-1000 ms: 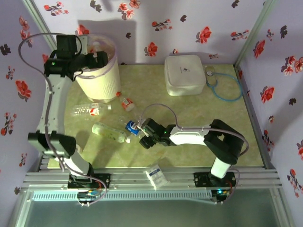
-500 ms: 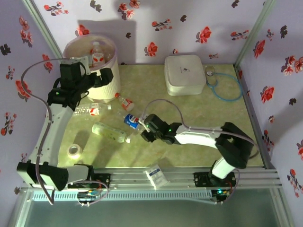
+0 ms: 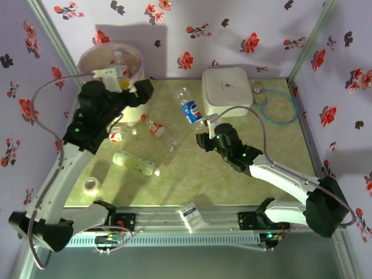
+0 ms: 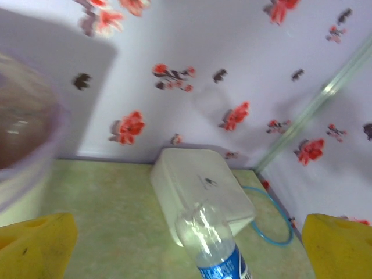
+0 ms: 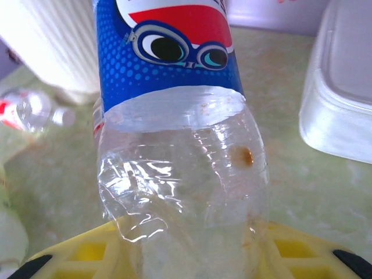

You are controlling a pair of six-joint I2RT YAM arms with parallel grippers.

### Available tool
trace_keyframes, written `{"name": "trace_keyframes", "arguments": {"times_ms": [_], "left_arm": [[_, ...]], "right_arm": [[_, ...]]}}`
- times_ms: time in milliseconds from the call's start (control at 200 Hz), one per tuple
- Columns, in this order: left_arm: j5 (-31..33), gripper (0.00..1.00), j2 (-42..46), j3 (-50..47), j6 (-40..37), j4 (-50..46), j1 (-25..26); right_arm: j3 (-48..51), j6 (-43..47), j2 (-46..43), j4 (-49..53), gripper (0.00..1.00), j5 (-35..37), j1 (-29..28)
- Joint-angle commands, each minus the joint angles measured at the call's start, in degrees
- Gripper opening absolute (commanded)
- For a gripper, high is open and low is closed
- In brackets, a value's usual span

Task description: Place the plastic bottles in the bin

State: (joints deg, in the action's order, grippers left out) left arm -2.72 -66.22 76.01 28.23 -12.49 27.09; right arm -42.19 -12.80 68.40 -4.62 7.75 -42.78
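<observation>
**Right tool gripping the blue-labelled bottle**

The right tool (image 3: 204, 129) is clamping the clear end of the blue-labelled bottle (image 3: 189, 109), which is sticking out past its fingers beside the white box (image 3: 226, 90). The left tool (image 3: 135, 96) is hanging with its jaws spread wide, holding nothing, just beside the bin (image 3: 87, 56). One bottle (image 3: 119, 58) is sitting inside the bin. A red-capped bottle (image 3: 156, 127), a red-labelled bottle (image 3: 116, 135) and a greenish bottle (image 3: 136, 163) are lying on the surface (image 3: 232, 180) near the bin.
</observation>
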Motion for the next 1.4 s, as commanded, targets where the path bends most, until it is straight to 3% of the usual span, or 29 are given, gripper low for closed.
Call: {"name": "trace_keyframes", "arguments": {"times_ms": [0,135,320,440,550,805,1025,1165,1290,1395], "left_arm": [[3.9,1.00,-5.7,0.0,1.7,7.2,6.2],[4.0,1.00,-12.6,-2.6,5.4,13.2,12.0],[1.8,1.00,-17.5,-7.5,14.2,24.4,13.3],[1.3,0.99,-19.1,-7.6,15.8,24.9,14.5],[0.1,0.90,-20.1,-8.9,18.2,26.9,14.5],[-0.8,0.82,-23.7,-8.2,19.9,26.5,14.6],[-1.0,0.89,-27.5,-7.0,20.4,26.5,14.5],[-1.5,0.68,-28.4,-6.2,20.6,26.6,14.5],[-1.5,0.60,-29.0,-5.1,20.3,26.2,14.4],[-2.0,0.53,-30.3,-4.1,20.6,26.1,14.3]], "right_arm": [[2.7,-7.2,-1.4,-9.9,0.33,1.6,1.9],[3.5,-9.8,-0.2,-16.3,0.31,1.6,2.2],[5.1,-11.8,3.4,-25.1,0.30,-3.0,2.2],[5.0,-11.5,5.3,-26.8,0.30,-4.3,2.3],[4.9,-12.1,7.3,-29.1,0.31,-6.5,2.2],[4.9,-12.4,8.4,-30.3,0.31,-7.9,2.1],[5.3,-11.8,8.4,-30.2,0.31,-8.5,2.1],[5.2,-11.3,8.8,-29.4,0.32,-8.7,2.1],[4.6,-10.7,8.4,-26.2,0.34,-9.4,2.1],[4.8,-10.1,6.9,-21.8,0.44,-9.2,2.1]]}}
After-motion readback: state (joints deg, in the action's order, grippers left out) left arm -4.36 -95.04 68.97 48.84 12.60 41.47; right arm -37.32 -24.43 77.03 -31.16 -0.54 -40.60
